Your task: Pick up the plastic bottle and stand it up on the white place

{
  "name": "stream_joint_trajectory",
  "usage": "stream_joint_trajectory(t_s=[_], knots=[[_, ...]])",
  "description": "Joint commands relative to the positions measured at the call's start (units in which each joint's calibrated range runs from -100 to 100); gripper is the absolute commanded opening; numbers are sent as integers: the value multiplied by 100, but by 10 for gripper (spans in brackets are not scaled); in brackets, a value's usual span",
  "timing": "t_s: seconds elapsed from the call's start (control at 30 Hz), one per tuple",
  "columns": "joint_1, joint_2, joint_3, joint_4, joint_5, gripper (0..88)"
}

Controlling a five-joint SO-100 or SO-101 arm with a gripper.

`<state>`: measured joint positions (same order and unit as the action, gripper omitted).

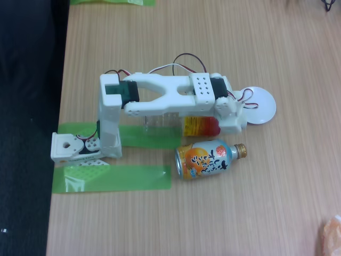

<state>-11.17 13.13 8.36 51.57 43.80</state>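
Tool (226, 120) grip state unclear, hidden under white arm (160, 93) stretched low over plastic bottle (198, 126); clear ribbed body, red-yellow label, lying on counter (213, 213) beside white disc (262, 105).

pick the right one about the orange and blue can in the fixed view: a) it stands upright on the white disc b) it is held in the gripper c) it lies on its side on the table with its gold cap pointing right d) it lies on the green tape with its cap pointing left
c: the orange and blue can lies on its side on the bare wooden table, gold cap at its right end, apart from the white disc.
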Motion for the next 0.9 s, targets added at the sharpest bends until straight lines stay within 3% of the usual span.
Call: stream_joint_trajectory(t_s=[0.0, 0.87], knots=[[13, 85, -243, -67, 26, 318], [6, 413, -306, -385, 21, 318]])
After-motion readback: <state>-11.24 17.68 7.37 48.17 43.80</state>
